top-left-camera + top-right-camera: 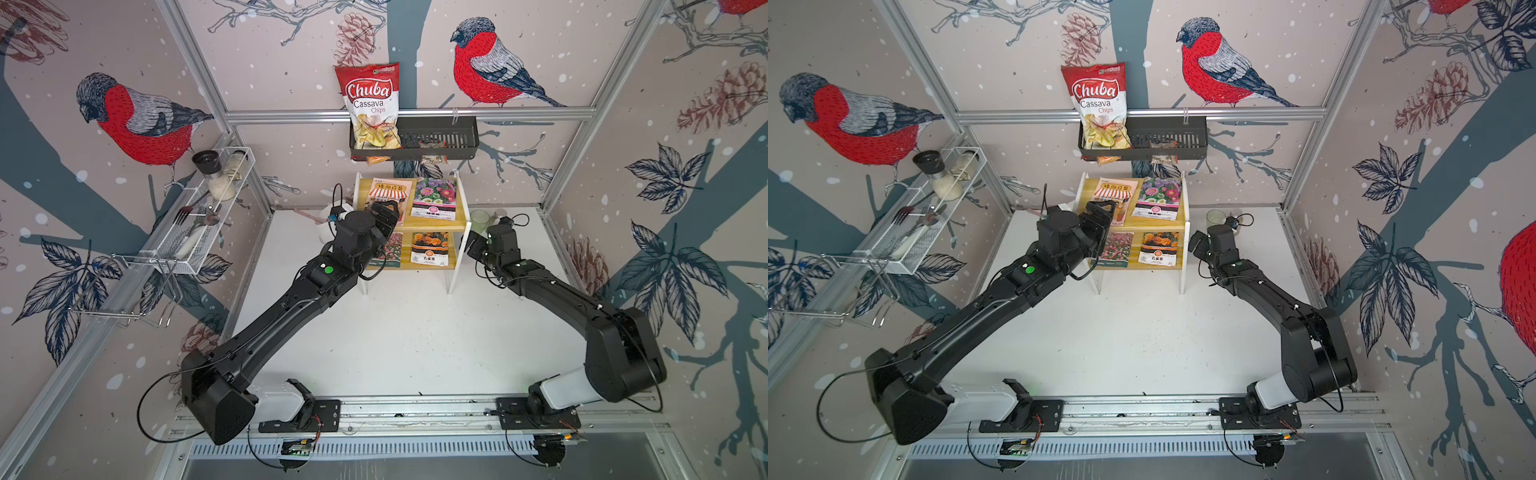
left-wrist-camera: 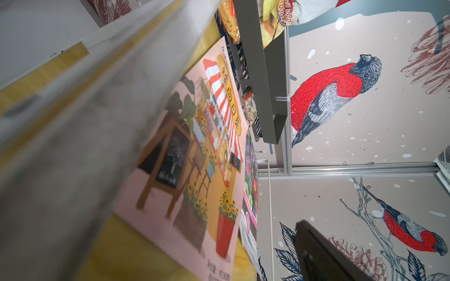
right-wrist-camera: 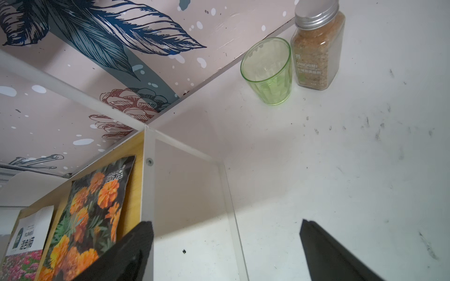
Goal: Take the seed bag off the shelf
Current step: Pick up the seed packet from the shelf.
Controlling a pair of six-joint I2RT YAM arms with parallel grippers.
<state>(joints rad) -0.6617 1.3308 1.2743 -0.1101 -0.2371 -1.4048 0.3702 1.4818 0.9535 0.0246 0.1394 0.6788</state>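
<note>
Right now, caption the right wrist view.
Open right gripper beside the shelf; marigold seed bag on it, green cup and spice jar beyond.

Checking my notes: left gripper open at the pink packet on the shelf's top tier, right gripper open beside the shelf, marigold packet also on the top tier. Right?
Wrong: the marigold packet lies on the lower tier of the shelf, seen in both top views. Correct: left gripper open at the pink packet, right gripper open beside the shelf.
</note>
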